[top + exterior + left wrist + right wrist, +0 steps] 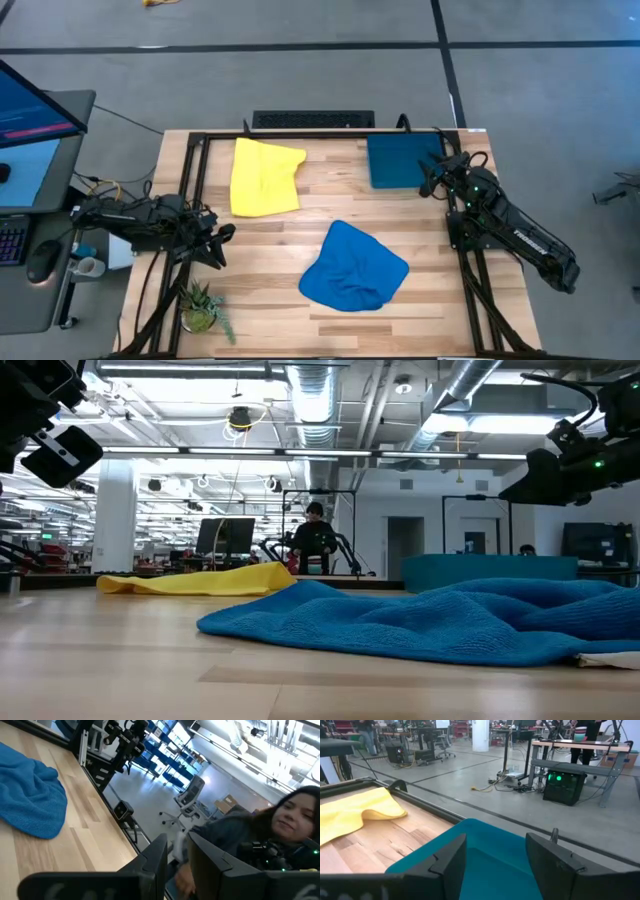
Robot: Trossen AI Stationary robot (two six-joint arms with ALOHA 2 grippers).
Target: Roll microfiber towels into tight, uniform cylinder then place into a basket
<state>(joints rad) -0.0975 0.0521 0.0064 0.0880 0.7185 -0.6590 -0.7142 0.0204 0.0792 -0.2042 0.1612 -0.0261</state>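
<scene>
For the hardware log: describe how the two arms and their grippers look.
Both arms are dark, jointed, with black cables along them. The right arm bears pale lettering and small green lights near its wrist. The left gripper and the right gripper each have two flat, dark, angular fingers.

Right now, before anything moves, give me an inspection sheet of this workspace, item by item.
Surface: wooden table, no spills seen.
Job's things: yellow towel lying flat and unrolled at the far left; blue towel crumpled mid-table, unrolled; basket at the far right corner, nothing seen inside.
Clutter: small potted plant at the near left corner.
Grippers: left gripper at the table's left edge, empty, fingers narrowly parted; right gripper by the basket, open and empty.
Cables: wiring on both arms, plus loose ones left of the table.
Surroundings: desk with monitor at left; people beyond the table.
</scene>
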